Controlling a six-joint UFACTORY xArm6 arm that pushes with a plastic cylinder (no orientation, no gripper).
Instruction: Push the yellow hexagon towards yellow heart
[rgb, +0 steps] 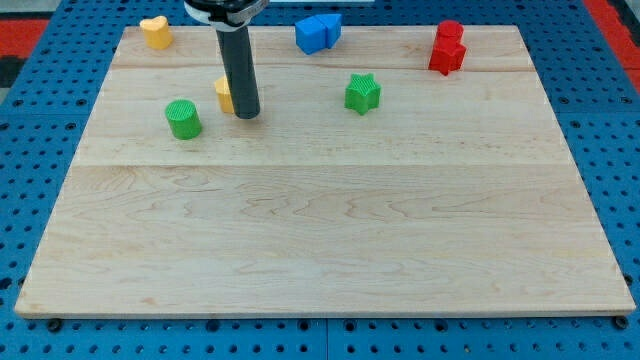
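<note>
The yellow hexagon (224, 94) lies near the view's upper left, mostly hidden behind my rod. My tip (247, 114) rests on the board just right of it and slightly below, touching or nearly touching it. The yellow heart (154, 32) sits at the board's top left corner, up and to the left of the hexagon.
A green cylinder (183, 119) stands left of and below the hexagon. A green star (363, 93) lies right of my tip. Blue blocks (317, 32) sit at the top middle. Red blocks (448, 48) sit at the top right. The wooden board (320, 230) lies on a blue pegboard.
</note>
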